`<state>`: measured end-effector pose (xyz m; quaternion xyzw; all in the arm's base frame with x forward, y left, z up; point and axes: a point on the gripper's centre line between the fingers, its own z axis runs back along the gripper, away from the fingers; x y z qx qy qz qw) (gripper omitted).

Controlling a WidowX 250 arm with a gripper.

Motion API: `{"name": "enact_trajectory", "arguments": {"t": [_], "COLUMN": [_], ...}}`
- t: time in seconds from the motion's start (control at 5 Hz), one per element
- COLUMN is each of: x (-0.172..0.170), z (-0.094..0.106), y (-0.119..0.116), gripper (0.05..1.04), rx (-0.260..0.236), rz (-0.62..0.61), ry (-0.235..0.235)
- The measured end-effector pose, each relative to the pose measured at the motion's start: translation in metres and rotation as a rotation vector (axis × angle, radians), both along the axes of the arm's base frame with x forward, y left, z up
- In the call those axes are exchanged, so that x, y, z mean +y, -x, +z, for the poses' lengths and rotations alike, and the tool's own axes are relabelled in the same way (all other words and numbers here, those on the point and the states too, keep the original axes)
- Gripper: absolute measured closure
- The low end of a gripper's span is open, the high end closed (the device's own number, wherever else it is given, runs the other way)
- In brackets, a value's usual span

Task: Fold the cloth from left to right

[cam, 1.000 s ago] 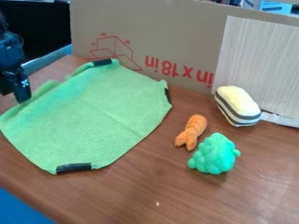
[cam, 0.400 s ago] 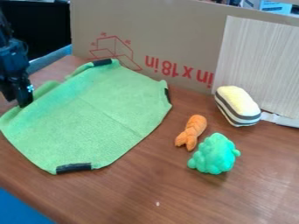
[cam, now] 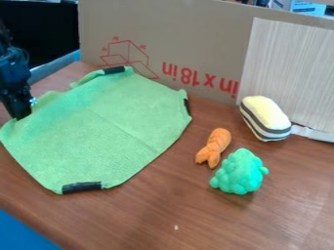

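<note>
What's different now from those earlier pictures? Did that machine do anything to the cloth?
The gripper dipped a little at the cloth's left edge. The edge beside it looks slightly reshaped; whether it has taken hold, I can't tell. The orange toy, bumpy green toy and striped toy stayed put.

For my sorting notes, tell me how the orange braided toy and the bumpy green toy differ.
The orange braided toy is slim and long, while the bumpy green toy is a broad, rounded clump. The orange one splits into two prongs at its lower end; the green one is covered in knobs. Both lie on the brown wooden table, right of the green cloth.
</note>
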<state>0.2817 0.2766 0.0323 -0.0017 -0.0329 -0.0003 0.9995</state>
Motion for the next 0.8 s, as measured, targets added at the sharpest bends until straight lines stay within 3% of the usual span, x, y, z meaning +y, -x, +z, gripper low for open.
{"name": "enact_trajectory", "arguments": {"t": [0.2, 0.4, 0.8], "x": [0.005, 0.025, 0.074], "z": [0.0, 0.009, 0.049], "y": [0.006, 0.016, 0.047], "gripper": [1.019, 1.033, 1.033], "rx": [0.001, -0.016, -0.1], "rz": [0.011, 0.093, 0.295], "ry": [0.003, 0.038, 0.049]}}
